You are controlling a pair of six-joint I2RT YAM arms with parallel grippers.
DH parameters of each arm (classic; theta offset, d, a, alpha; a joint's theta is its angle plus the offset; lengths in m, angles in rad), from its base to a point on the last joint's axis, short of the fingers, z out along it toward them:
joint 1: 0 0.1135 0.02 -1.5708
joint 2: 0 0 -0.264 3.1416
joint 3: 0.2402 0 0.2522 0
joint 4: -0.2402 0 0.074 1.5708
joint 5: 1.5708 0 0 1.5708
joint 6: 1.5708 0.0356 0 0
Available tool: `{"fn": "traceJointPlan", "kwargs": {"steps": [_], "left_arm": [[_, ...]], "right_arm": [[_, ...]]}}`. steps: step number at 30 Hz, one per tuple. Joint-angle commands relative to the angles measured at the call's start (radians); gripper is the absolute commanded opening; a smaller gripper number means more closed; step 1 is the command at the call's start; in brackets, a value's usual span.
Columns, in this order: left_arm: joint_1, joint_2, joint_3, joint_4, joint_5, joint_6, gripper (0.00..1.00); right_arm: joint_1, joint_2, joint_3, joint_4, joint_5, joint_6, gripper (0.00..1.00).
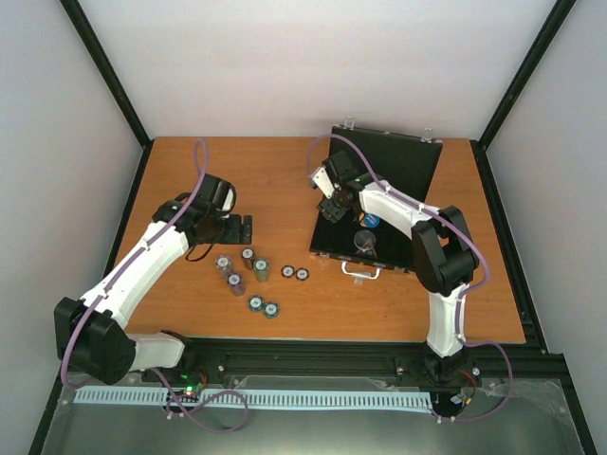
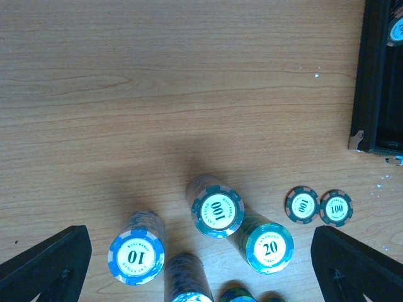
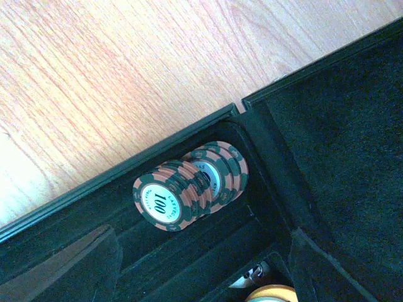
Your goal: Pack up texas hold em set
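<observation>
The black case (image 1: 403, 254) lies open at the right, its lid upright behind and its silver handle (image 1: 360, 272) at the front. A blue disc (image 1: 372, 220) lies inside. My right gripper (image 1: 332, 210) hovers open over the case's back left corner. In the right wrist view (image 3: 189, 270) a short row of pink-green "100" chips (image 3: 189, 189) lies on edge in a slot, free of the fingers. My left gripper (image 1: 242, 228) is open and empty above several upright chip stacks (image 1: 242, 269); in the left wrist view (image 2: 201, 270) they are marked 10 (image 2: 136, 257), 100 (image 2: 217, 211) and 20 (image 2: 269, 247). No triangular token shows.
Two flat "100" chips (image 2: 318, 206) lie between the stacks and the case, whose front left corner (image 2: 378, 75) shows in the left wrist view. Two short chip stacks stand nearer the front edge. An orange-rimmed round piece (image 3: 271, 294) sits in the case.
</observation>
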Motion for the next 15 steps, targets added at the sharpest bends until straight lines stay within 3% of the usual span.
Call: {"fn": "traceJointPlan", "kwargs": {"steps": [1,15], "left_arm": [[-0.003,-0.038,0.002,0.000,-0.001,-0.002,0.98],[-0.003,-0.054,-0.030,0.005,-0.001,0.006,0.98]], "right_arm": [[-0.017,-0.044,0.025,-0.035,-0.060,0.045,0.75],[-0.023,-0.004,0.019,-0.068,-0.123,0.104,0.77]]}}
